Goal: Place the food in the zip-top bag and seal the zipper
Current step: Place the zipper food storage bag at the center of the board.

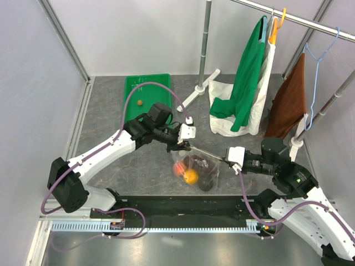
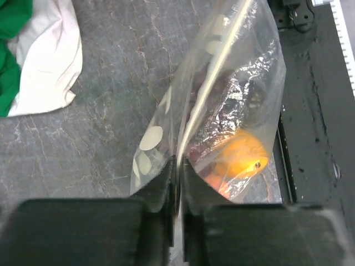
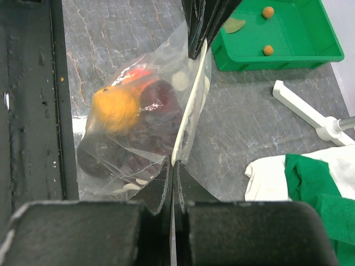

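The zip-top bag (image 1: 195, 169) hangs between both grippers above the table near its front edge. Inside it show the orange (image 1: 191, 177), the red-yellow peach (image 1: 178, 169), the dark grape bunch (image 1: 195, 162) and the dark plum (image 1: 206, 184). My left gripper (image 1: 186, 147) is shut on the left end of the white zipper (image 2: 208, 94). My right gripper (image 1: 225, 162) is shut on the zipper's right end (image 3: 188, 113). In the right wrist view the orange (image 3: 115, 108), grapes (image 3: 158, 105) and plum (image 3: 94, 160) lie in the bag (image 3: 127, 166). The left wrist view shows the orange (image 2: 241, 155).
A flat green tray (image 1: 146, 91) with small orange bits stands at the back left. A white stand base (image 1: 195, 94) rests at the back, and a green and white garment (image 1: 244, 94) and a brown cloth (image 1: 288, 102) hang at the back right. A black strip (image 1: 183, 204) runs along the front.
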